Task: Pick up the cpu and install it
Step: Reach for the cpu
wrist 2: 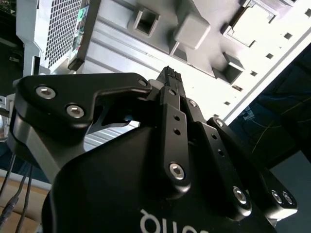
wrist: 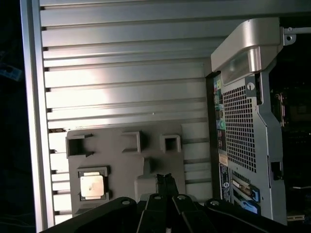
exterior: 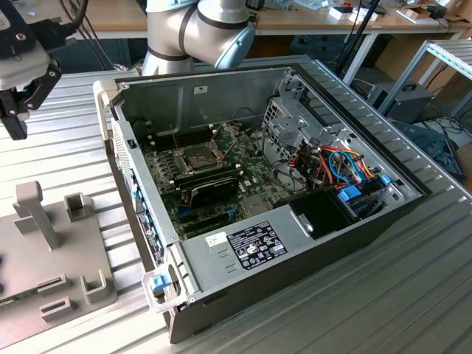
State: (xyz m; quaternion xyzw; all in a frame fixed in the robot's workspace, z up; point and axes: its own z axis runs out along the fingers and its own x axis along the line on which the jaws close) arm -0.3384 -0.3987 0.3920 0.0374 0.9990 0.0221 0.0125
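— Start at the exterior view's left. What is there?

— The end effector [exterior: 15, 127], hanging above the ribbed metal bench [exterior: 413, 295] and touching nothing. Under it and a little toward the right, a grey fixture plate [exterior: 51, 273] with upright posts and small pockets lies on the bench.

— And its fingers?

— Closed on each other with nothing between them. Both wrist views show the black tips meeting.

— Where is the cpu?

— The cpu [wrist: 92, 186] is in the first wrist view. It lies flat in a square pocket of the fixture plate, silver top up, off to one side of the fingertips and apart from them.

— Moving right?

— The robot arm [exterior: 199, 29] stands behind an open computer case [exterior: 192, 99] in the middle of the bench. Inside lies the green motherboard [exterior: 254, 198]. On it is a dark square socket [exterior: 203, 155] with a metal frame, and a black oblong part [exterior: 214, 190] sits just beside the socket.

— Further right?

— A metal drive cage [exterior: 284, 129], then a bundle of orange and blue cables [exterior: 343, 166] near the case's right end.
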